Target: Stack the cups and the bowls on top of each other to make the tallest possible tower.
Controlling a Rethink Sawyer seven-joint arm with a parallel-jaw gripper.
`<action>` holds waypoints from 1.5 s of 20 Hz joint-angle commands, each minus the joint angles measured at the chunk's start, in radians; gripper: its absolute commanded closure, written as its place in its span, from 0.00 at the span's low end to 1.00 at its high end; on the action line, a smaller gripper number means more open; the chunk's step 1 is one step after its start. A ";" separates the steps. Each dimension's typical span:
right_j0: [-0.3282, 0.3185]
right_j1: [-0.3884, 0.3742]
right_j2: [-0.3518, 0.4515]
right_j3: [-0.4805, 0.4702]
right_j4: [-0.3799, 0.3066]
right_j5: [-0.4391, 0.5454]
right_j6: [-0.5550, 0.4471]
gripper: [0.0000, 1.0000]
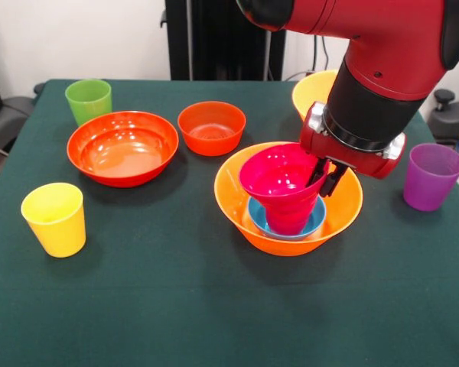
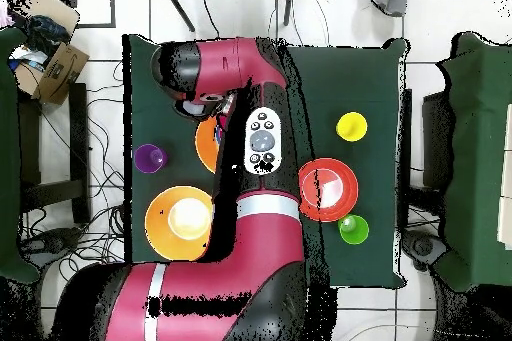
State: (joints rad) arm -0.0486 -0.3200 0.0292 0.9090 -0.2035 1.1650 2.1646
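Observation:
A large orange bowl stands mid-table with a small blue bowl inside it. A magenta bowl sits tilted on the blue bowl. Its narrow crimson lower part may be the crimson-pink cup, but I cannot tell them apart. My gripper reaches down at the magenta bowl's right rim, with its dark fingers closed on that rim. In the overhead view the arm hides the gripper and most of this stack; only an edge of the orange bowl shows.
A wide red-orange bowl, a small red-orange bowl, a green cup, a yellow cup and a purple cup stand apart. A second large orange bowl sits behind the arm.

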 commanded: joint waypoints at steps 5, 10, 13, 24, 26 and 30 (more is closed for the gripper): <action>-0.008 0.048 0.107 -0.008 -0.052 -0.017 -0.216 1.00; -0.011 0.047 0.117 0.003 -0.042 -0.021 -0.215 1.00; -0.011 0.047 0.121 0.008 -0.035 -0.019 -0.207 1.00; -0.022 0.057 0.143 0.010 -0.022 0.010 -0.203 1.00; -0.020 0.056 0.143 0.006 -0.026 0.022 -0.202 1.00; -0.013 0.056 0.135 -0.002 -0.039 0.045 -0.197 1.00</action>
State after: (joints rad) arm -0.0537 -0.3083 0.0715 0.9089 -0.2035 1.1650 2.1646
